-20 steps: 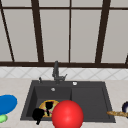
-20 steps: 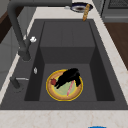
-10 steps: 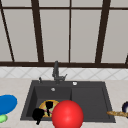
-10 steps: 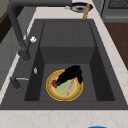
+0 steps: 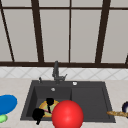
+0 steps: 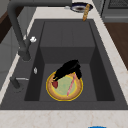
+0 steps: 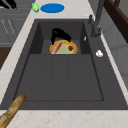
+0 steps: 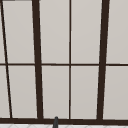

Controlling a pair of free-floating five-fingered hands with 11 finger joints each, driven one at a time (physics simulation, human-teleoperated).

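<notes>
A yellow-rimmed plate (image 6: 65,97) lies on the floor of the sink's left basin (image 5: 30,100). On it are a small red piece (image 6: 55,84) and a pink stick (image 6: 71,85). My right hand (image 6: 67,70) hovers above the plate, clear of it; it also shows as the right hand (image 5: 50,101) and the right hand (image 7: 60,33). The plate (image 7: 63,48) sits below it. My left hand (image 5: 38,114) hangs by the sink's front left corner, holding nothing; its fingers (image 7: 10,3) look straight.
A large red ball (image 5: 67,115) covers the sink's front edge. A blue plate (image 5: 7,103) and a green item (image 7: 35,7) lie on the left counter. A baguette (image 5: 117,113) and a dark bowl (image 6: 79,7) are on the right. The tap (image 5: 56,72) stands behind the basin.
</notes>
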